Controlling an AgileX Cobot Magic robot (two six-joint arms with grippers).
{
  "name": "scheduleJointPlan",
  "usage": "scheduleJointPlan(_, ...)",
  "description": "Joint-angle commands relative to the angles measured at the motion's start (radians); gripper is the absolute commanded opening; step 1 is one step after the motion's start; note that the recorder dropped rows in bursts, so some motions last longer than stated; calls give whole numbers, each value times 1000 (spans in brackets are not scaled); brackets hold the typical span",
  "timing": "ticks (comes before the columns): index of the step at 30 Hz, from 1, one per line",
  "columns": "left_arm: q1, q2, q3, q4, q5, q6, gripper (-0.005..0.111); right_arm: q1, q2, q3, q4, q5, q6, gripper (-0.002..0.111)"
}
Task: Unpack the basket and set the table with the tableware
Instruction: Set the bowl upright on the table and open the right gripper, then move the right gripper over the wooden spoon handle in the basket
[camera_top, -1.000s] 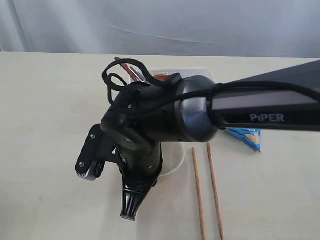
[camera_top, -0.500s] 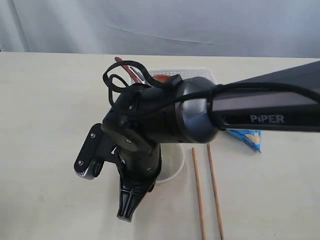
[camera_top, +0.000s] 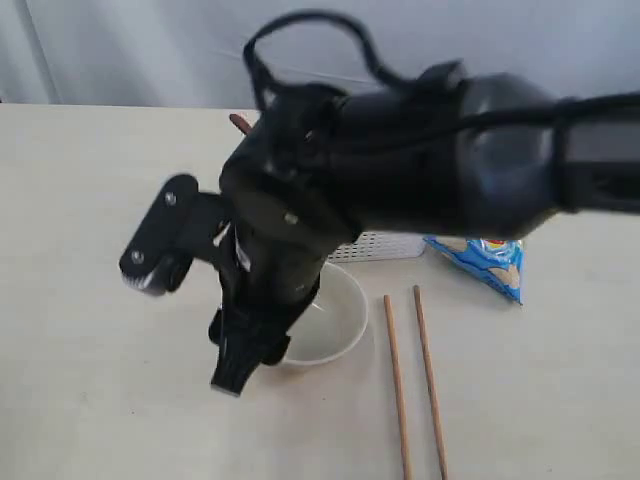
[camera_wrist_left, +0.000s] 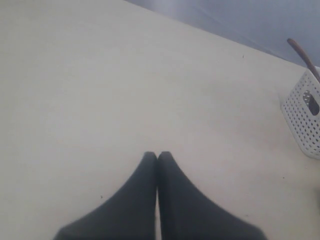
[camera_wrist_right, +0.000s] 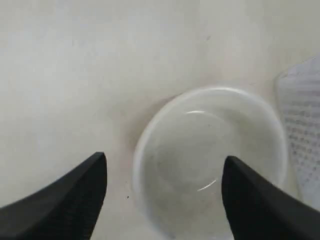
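The pale beige table (camera_top: 80, 180) is broad, smooth and matte. The right arm's black bulk hides most of the white lattice-sided basket (camera_top: 385, 246) toward the table's far side. Just in front of it sits the cream bowl (camera_top: 335, 320), round and glossy, with the right gripper (camera_wrist_right: 164, 157) spread wide over it, holding nothing. Two slim wooden chopsticks (camera_top: 397, 390) lie beside the bowl, not touching it. The left gripper (camera_wrist_left: 157, 155) is pinched together over bare tabletop.

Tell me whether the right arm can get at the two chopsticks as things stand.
Probably yes. The right hand is open over the bowl, and the chopsticks lie bare on the table just beside that bowl, with nothing on top of them.
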Motion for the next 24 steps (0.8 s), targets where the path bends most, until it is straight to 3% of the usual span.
scheduleJointPlan(1,-7,-2,6,-3,-5,-2,0,-65,-145,-36,-9,-59,31,63)
scheduleJointPlan(8,-7,-2,6,-3,-5,-2,0,-348,-212,-124,105,-103,68,63)
scheduleJointPlan(14,-7,-2,6,-3,-5,-2,0,-573,-133,-240,420,0,-173,63)
scheduleJointPlan(18,-7,-2,6,-3,-5,-2,0,-647,-26,-362,526,144,-274,63)
scheduleJointPlan(24,-7,-2,6,-3,-5,-2,0,-663,136,-571,544,381,-318,63)
